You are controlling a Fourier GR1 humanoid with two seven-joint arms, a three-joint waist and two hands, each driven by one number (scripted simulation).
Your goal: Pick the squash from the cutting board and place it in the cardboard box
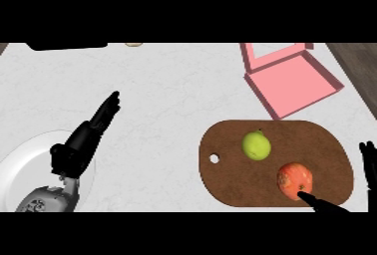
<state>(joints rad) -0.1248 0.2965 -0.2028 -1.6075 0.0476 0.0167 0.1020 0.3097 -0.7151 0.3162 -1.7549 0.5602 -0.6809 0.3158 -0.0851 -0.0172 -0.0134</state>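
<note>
Right hand [324,204] at the near right edge of the view, only partly visible: one finger reaches over the near rim of the cutting board [228,184] right next to the orange-red squash [294,179], more fingers [367,164] stick up off the board's right end. They look straight, nothing held. Squash sits on the near right part of the board; a yellow-green fruit [256,145], lemon-like, is just beyond it toward the board's middle, not touching. Left hand [83,142] rests open on the left side of the worktop [169,89], fingers straight and pointing away, over the rim of a white plate [22,159] near the worktop's left edge. Pink open box [290,82] sits past the board toward the far right corner, nothing in it as far as I can see. My read: early stage, grasp not yet made; pickup, carry to box and release all left to do.
</note>
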